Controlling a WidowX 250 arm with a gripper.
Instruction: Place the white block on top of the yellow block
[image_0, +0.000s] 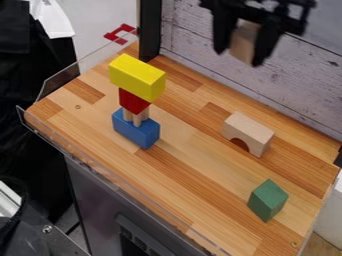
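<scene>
The gripper (239, 57) hangs high at the upper right, in front of the whitewashed wood wall, with a pale wood-coloured block (246, 42) held between its two fingers. To the left on the table, the yellow block (137, 77) lies flat at the top of a stack. Under it are a red block (133, 101), pale wooden pieces (137, 116) and a blue block (135, 129) at the base. The held block is above and to the right of the stack, apart from it.
A pale wooden arch block (248, 133) stands right of centre on the wooden table (180, 170). A green block (268, 200) is near the front right. Clear low guards run along the table's left and front edges, and a dark post (150, 30) rises behind the stack.
</scene>
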